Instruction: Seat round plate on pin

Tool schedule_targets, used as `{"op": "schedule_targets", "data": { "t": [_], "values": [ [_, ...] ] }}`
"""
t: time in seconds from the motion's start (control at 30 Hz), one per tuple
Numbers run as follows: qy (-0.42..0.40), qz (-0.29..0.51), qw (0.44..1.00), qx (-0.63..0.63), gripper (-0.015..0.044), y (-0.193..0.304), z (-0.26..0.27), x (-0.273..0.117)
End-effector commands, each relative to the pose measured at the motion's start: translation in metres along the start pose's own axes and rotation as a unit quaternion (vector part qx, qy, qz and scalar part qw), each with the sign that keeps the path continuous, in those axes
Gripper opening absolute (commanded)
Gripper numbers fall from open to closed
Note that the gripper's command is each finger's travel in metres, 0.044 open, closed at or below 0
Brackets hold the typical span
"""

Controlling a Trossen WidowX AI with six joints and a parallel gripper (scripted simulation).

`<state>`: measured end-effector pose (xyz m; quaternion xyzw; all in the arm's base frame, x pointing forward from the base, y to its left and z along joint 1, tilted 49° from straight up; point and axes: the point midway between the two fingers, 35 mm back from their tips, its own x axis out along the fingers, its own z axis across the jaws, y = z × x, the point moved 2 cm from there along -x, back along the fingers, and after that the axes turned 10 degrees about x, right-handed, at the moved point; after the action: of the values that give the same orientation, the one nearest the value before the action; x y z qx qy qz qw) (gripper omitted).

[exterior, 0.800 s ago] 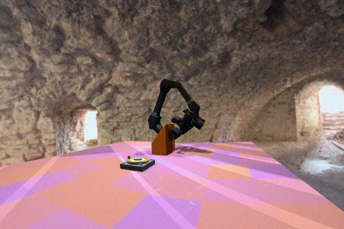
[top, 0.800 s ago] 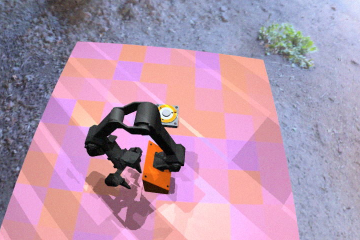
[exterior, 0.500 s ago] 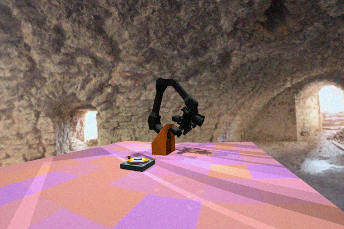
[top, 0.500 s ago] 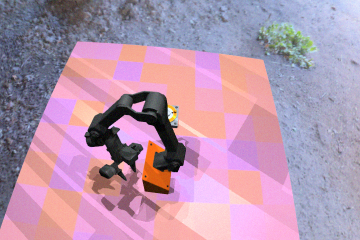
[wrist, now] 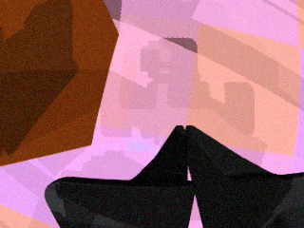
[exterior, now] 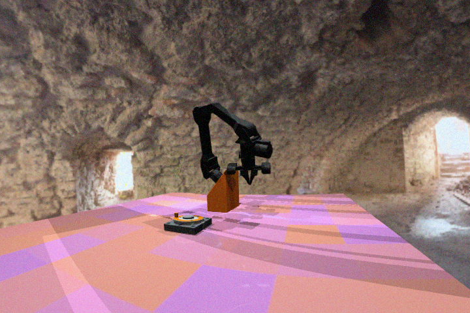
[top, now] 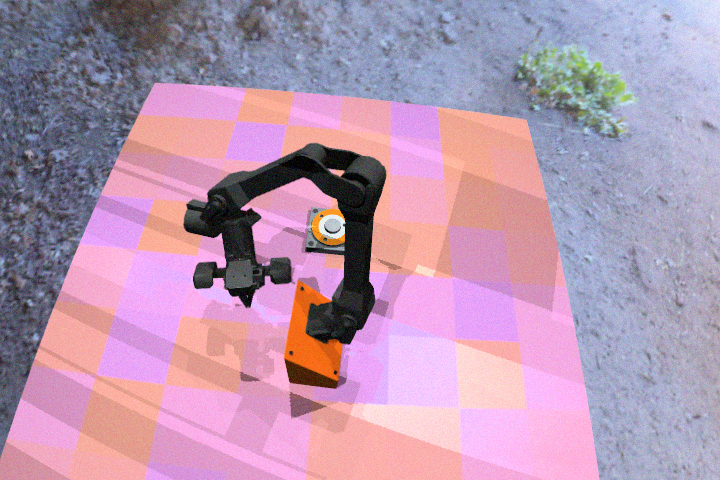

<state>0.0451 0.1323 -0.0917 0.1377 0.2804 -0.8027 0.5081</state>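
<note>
Pinched shut on nothing, my hand [top: 246,298] points down above the worktop [top: 485,362], well apart from the round plate [top: 322,226]. From above, my arm hides part of the plate; the exterior view shows it whole on its dark base [exterior: 187,225], with the orange tab [exterior: 175,214] standing up.

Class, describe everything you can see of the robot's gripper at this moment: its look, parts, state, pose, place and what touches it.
The gripper is matte black, with two tapered fingers pressed together into one point, shut on nothing. It points straight down and hangs in the air above the patterned table, beside the orange block, well away from the round plate. Nothing touches it.
</note>
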Motion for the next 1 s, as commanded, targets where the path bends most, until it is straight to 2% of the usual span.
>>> {"op": "schedule_targets", "data": {
  "t": [0.0, 0.13, 0.3, 0.5, 0.57, 0.63, 0.77, 0.83, 0.9, 0.97],
  "values": [
    [0.074, 0.026, 0.963, 0.258, 0.0000, 0.047, 0.009, -0.032],
    [0.117, 0.030, 0.894, 0.431, 0.0000, 0.082, 0.025, -0.048],
    [0.148, 0.025, 0.817, 0.556, 0.0000, 0.108, 0.040, -0.059],
    [0.192, 0.007, 0.650, 0.736, 0.0000, 0.148, 0.070, -0.073],
    [0.198, 0.003, 0.614, 0.764, 0.0000, 0.155, 0.077, -0.074],
    [0.211, -0.008, 0.529, 0.822, 0.0000, 0.170, 0.093, -0.078],
    [0.225, -0.023, 0.394, 0.891, 0.0000, 0.191, 0.118, -0.080],
    [0.228, -0.028, 0.353, 0.907, 0.0000, 0.197, 0.126, -0.081],
    [0.234, -0.038, 0.247, 0.939, 0.0000, 0.209, 0.147, -0.080],
    [0.237, -0.046, 0.171, 0.955, 0.0000, 0.217, 0.162, -0.079]
  ]
}}
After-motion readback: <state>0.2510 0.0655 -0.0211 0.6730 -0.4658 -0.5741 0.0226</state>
